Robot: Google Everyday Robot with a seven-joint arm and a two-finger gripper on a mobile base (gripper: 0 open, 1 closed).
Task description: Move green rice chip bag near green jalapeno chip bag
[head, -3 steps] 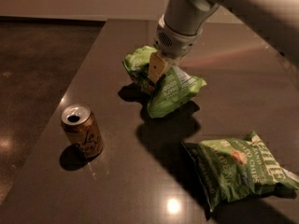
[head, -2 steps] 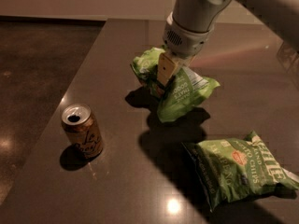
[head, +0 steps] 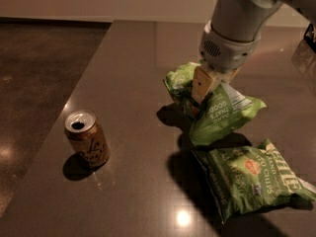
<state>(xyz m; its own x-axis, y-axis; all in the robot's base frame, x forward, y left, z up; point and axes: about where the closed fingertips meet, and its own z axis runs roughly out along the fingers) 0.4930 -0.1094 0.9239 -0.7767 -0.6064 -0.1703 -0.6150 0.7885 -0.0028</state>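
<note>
Mid-carry: pinches crumpled lime-green rice chip bag (head: 223, 113) in pale two-finger claw (head: 204, 86), seemingly lifted off dark glossy worktop (head: 132, 68), just up-left of puffy darker-green jalapeno chip bag (head: 253, 179); probably needs only short lowering, then release beside it.
</note>
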